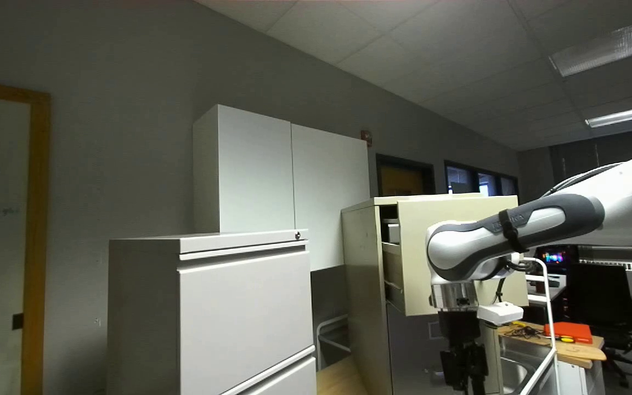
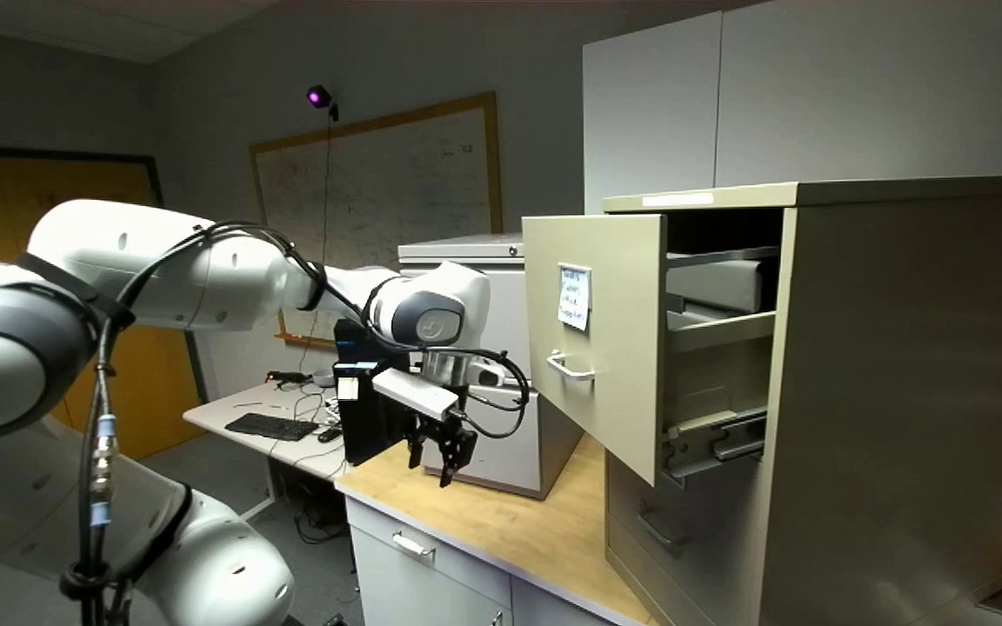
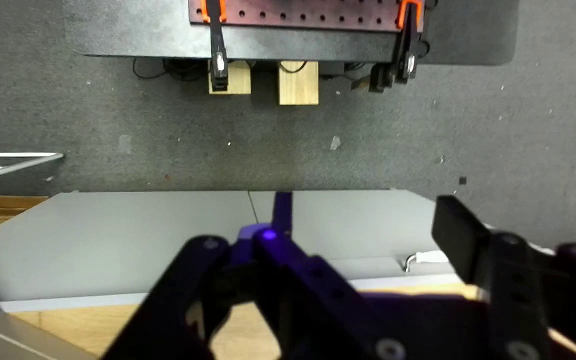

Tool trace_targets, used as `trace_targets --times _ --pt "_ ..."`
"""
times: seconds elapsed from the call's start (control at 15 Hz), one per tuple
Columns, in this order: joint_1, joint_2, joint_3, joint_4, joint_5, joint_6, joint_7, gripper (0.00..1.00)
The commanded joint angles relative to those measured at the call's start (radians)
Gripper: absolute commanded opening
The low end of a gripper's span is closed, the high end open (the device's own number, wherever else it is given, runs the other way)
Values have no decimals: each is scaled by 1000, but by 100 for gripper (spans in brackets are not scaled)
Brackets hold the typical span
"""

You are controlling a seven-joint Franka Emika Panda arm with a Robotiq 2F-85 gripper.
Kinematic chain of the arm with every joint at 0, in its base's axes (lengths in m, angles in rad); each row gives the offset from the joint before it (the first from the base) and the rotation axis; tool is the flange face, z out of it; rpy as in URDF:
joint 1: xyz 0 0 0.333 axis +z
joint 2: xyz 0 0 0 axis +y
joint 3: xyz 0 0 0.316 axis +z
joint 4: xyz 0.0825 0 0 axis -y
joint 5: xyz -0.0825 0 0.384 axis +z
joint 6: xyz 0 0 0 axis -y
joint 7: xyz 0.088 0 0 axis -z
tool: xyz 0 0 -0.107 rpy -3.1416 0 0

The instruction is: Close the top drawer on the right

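The top drawer (image 2: 610,409) of the tall beige filing cabinet (image 2: 901,391) stands pulled well out. Its cream front also shows in an exterior view (image 1: 416,263), partly behind the arm. The front carries a paper label (image 2: 574,297) and a pale bar handle (image 2: 569,369). Boxes (image 2: 714,283) show inside through the open side. My gripper (image 2: 431,469) points down over the counter, to the side of the drawer front and lower than its handle, apart from it. In the wrist view the gripper (image 3: 366,215) is open with nothing between its fingers. The drawer is not recognisable there.
A pale grey cabinet (image 1: 244,318) stands on the wooden counter (image 2: 484,513) beside the filing cabinet. White wall cabinets (image 1: 294,175) hang above. A closed lower drawer handle (image 2: 657,526) sits below the open drawer. A white rail frame (image 1: 549,307) stands near the arm.
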Motion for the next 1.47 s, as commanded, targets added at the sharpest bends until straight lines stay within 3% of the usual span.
trace_targets --times 0.0,0.4,0.93,1.4 --pt "-51 -60 56 5 -18 66 138 43" --pt "-109 -134 144 13 -100 211 341 0" --pt "-230 -134 186 76 -343 443 479 0" --pt "-292 -71 308 201 -514 522 610 0"
